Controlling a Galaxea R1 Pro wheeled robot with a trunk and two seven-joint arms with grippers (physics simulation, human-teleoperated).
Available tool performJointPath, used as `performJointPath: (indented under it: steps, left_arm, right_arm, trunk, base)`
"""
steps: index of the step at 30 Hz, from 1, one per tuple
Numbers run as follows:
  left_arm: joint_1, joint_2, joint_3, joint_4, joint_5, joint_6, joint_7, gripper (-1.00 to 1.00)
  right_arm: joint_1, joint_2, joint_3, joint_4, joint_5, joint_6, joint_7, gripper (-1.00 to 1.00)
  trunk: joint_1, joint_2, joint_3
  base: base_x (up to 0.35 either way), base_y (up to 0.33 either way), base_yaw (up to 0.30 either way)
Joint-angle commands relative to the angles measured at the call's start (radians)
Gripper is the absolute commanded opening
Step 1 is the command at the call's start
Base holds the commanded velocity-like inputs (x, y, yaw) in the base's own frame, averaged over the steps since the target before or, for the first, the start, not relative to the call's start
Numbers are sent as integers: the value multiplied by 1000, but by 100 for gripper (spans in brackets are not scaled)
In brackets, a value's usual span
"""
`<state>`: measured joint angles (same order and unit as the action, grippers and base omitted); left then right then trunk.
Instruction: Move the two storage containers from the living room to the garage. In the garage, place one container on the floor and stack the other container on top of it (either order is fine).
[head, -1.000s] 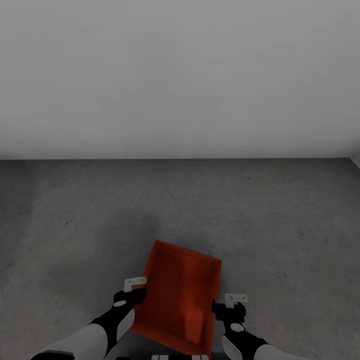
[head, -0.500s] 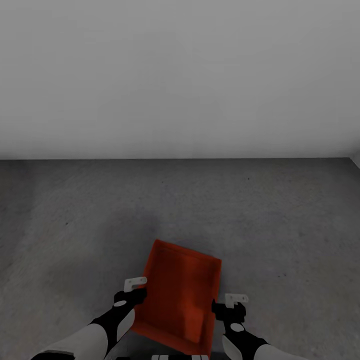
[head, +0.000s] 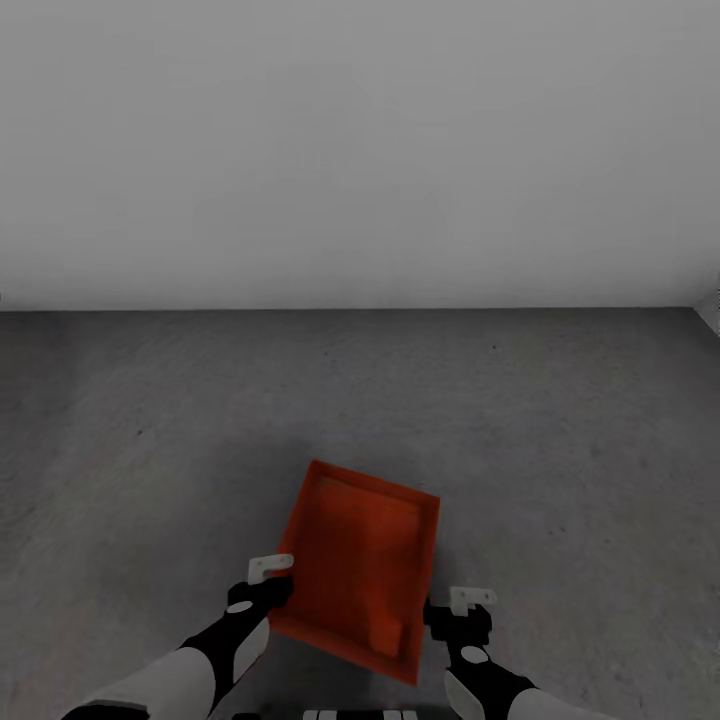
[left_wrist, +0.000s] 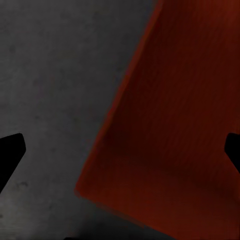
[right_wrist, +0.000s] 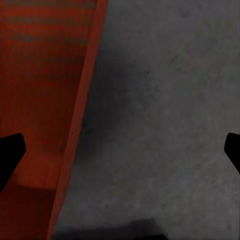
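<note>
One storage container (head: 362, 565) is seen on the floor (head: 150, 450); left gripper (head: 266, 580) and right gripper (head: 462, 612) jaws are spread wide; no writing is seen.

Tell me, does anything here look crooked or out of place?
Only the orange-red storage container stands out. It sits skewed on the grey concrete floor, its sides at an angle to the white wall, between the open left gripper and open right gripper. Nothing looks spilled or damaged.

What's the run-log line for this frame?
place: garage floor | object: one storage container between arms | left gripper: open | right gripper: open
</note>
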<state>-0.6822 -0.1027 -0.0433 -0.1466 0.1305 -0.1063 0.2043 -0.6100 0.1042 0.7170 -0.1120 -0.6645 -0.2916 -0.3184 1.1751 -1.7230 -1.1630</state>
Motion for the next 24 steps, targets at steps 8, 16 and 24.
performJointPath:
  steps: [8, 16, 24]
  left_arm:
    - [0, 0, -4, 1, 11, -4, 3, 100]
    - [0, 0, -4, 1, 11, -5, 3, 100]
    - [0, 0, -4, 1, 11, -4, 3, 100]
  right_arm:
    - [0, 0, 9, 1, -9, -3, -2, 100]
    - [0, 0, 9, 1, -9, -2, 1, 100]
    - [0, 0, 9, 1, -9, -1, 1, 100]
  trunk:
    - [0, 0, 0]
    - [0, 0, 0]
    - [0, 0, 0]
  base:
    - [-188, 0, 0]
    - [-188, 0, 0]
    - [-188, 0, 0]
